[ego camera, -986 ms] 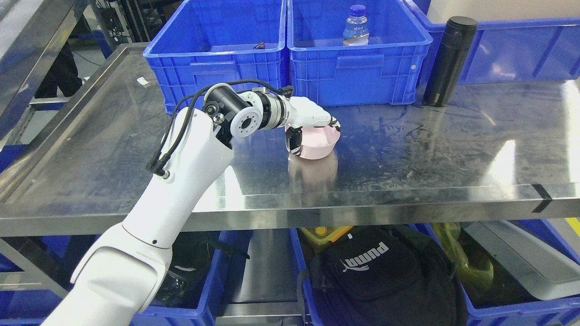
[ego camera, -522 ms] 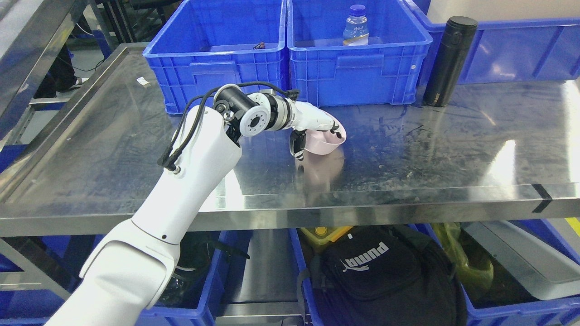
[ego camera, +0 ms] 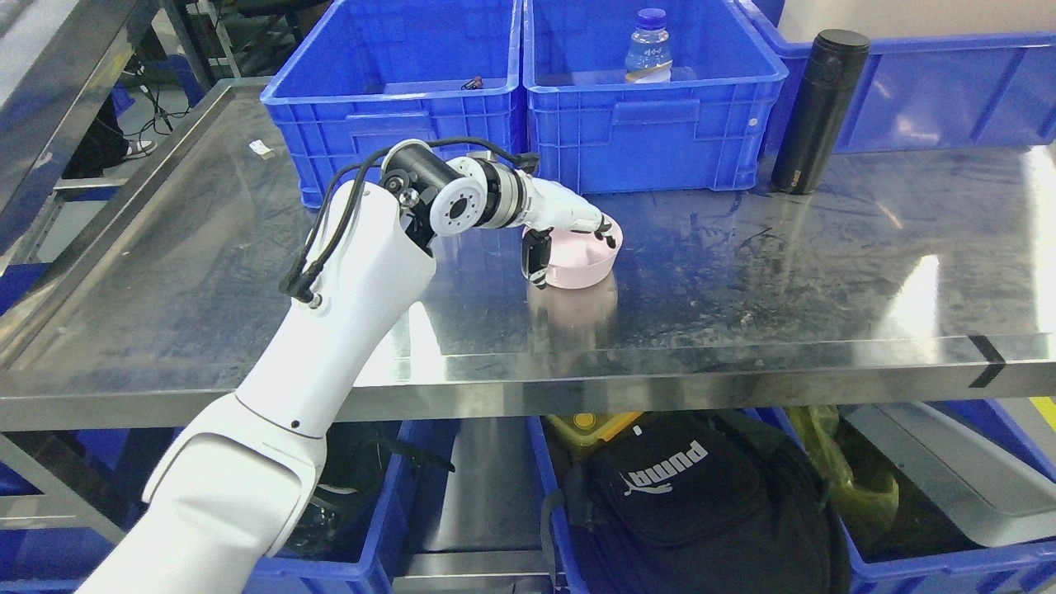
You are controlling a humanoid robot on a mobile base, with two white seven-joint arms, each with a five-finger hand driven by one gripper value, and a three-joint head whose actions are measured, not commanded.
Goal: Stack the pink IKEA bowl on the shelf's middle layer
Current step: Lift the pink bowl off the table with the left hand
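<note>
The pink bowl (ego camera: 587,269) stands upright on the steel middle shelf (ego camera: 742,280), in front of the blue bins. My left hand (ego camera: 573,257) is mostly open around the bowl's rim. Its fingers (ego camera: 596,228) reach over the near rim into the bowl and its thumb (ego camera: 535,260) is at the outer wall on the left. The bowl's base looks to touch or nearly touch the shelf, with its reflection right below. The left arm comes in from the lower left. The right arm is out of view.
Two blue bins (ego camera: 396,115) (ego camera: 652,124) stand just behind the bowl, one holding a water bottle (ego camera: 648,51). A black flask (ego camera: 817,111) stands at the back right beside a third bin (ego camera: 940,91). A black backpack (ego camera: 685,495) lies on the lower layer.
Half a second ago the bowl was raised a little and tilted to the right in my hand. Now it is level and low on the shelf again, slightly further left.
</note>
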